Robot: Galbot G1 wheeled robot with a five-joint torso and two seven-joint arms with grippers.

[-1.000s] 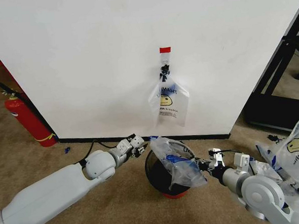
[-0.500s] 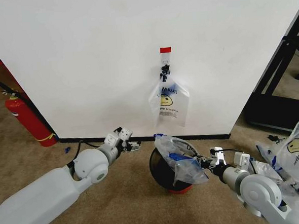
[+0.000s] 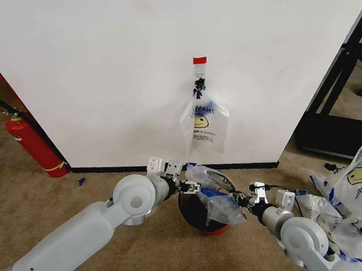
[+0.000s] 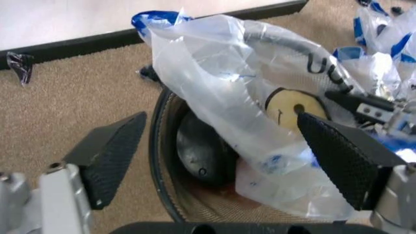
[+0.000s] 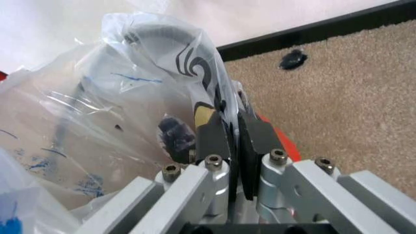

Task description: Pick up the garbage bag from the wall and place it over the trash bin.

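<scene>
right gripper [image 5: 233, 141]: jaws clamped on garbage bag [image 3: 210, 192], draped half over trash bin [image 3: 195, 216] below the wall [image 3: 103, 72]. left gripper [image 4: 217, 153]: fingers spread wide at the bin's rim; its wrist view shows mesh interior. head view adds a second bag [image 3: 204, 125] hanging on the hook.

Tan short-pile carpet [image 3: 37, 199] covers floor, even indoor light, no strong shadows. Red fire extinguisher [image 3: 31, 144] with black nozzle and yellow tag stands on carpet, well to left of left gripper. Black metal frame [image 3: 338, 89] with dark base stands beyond and to right of right gripper. Heap of smiley-print plastic bags [image 3: 357, 204] lies on carpet just right of right gripper. Small blue scrap [image 3: 81, 181] on carpet left of left gripper. Dark scrap [image 5: 293, 59] on carpet ahead of right gripper.
</scene>
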